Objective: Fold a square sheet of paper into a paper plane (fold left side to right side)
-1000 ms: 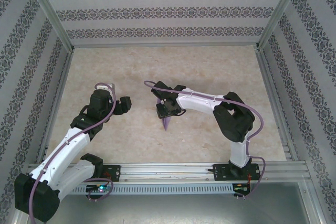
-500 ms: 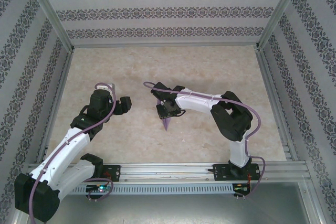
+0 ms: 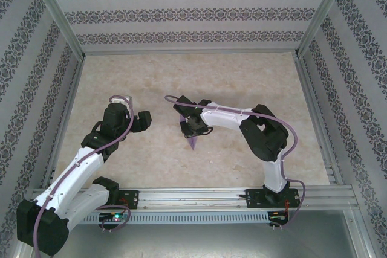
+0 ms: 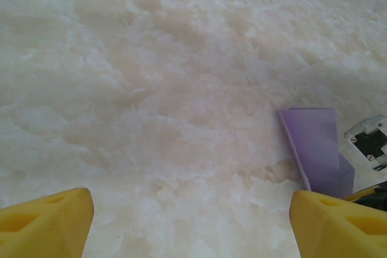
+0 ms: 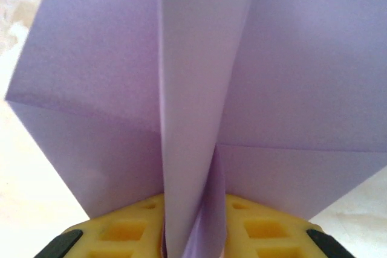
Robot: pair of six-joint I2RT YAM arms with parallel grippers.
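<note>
From above, my right gripper (image 3: 193, 126) is closing on the paper plane (image 3: 193, 142) nose-down at the middle of the table (image 3: 242, 83), my left gripper (image 3: 142, 120) nearby. My left wrist is showing its jaws spread wide; my right wrist, pads (image 5: 127, 234) closing on the plane's crease. My right elbow (image 3: 263, 134) has been edging leftward.

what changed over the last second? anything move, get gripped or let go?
The right arm's elbow swung slightly left; the right gripper barely shifted over the paper plane. In the wrist view the plane's centre fold sits between its yellow fingers. Nothing was let go. Unchanged: the left gripper, open and apart from the paper, and the plane's spot on the table.
</note>
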